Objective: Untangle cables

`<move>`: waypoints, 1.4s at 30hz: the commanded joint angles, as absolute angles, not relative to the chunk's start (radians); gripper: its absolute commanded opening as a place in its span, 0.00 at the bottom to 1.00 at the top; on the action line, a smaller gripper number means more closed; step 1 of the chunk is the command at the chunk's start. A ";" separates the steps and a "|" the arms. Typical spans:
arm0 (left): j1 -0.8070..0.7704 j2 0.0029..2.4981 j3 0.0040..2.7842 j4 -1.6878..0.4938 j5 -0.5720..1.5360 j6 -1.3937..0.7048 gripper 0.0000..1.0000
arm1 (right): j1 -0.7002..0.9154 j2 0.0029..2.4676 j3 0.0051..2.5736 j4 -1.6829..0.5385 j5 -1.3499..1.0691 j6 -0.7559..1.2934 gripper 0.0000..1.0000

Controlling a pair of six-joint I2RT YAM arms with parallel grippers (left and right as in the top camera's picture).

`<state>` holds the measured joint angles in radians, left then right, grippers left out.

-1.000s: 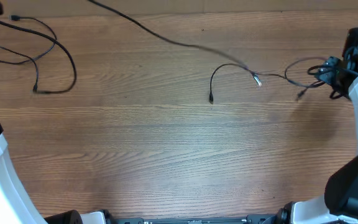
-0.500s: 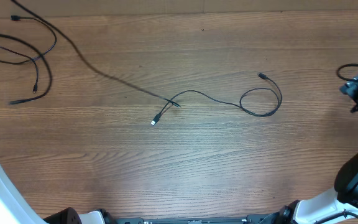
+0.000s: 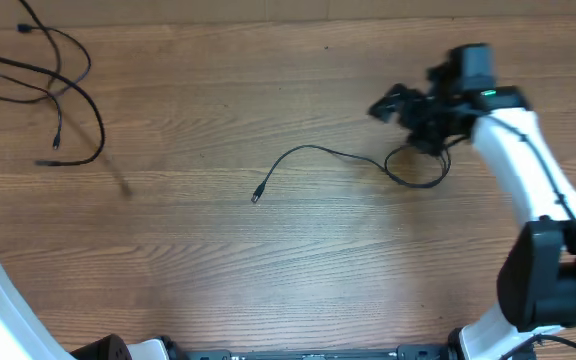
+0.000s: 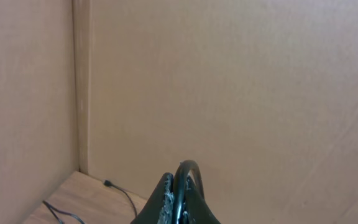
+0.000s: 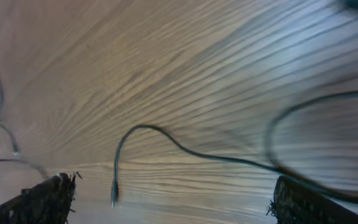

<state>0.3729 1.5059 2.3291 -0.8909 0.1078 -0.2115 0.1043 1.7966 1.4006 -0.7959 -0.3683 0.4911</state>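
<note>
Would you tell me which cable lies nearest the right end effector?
The lone looped cable in the middle, beside the right end effector; the other cables lie far left.

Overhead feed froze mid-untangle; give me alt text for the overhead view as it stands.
The right gripper, jaws wide open, is over the looped end of a thin black cable that runs left across the light wooden table to a small plug. More thin black cables lie loosely tangled at the upper left corner.
</note>
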 commanded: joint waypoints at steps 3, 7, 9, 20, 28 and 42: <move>0.366 1.505 2.347 -0.950 0.123 -0.233 0.04 | 0.301 1.815 1.354 -0.749 0.224 0.594 1.00; 0.366 1.505 2.347 -1.044 0.101 -0.226 0.04 | 0.371 1.817 1.346 -0.733 0.328 0.595 1.00; 0.366 1.508 2.345 -1.135 0.026 -0.224 0.04 | 0.381 1.818 1.346 -0.730 0.321 0.596 1.00; 0.366 1.720 2.343 -1.200 0.280 -0.237 0.04 | 0.380 1.818 1.346 -0.739 0.320 0.599 1.00; 0.334 1.910 2.343 -1.203 0.484 -0.292 0.04 | 0.380 1.818 1.346 -0.778 0.319 0.599 1.00; 0.160 2.204 2.343 -0.797 0.083 -0.388 0.04 | 0.380 1.818 1.346 -0.768 0.310 0.599 1.00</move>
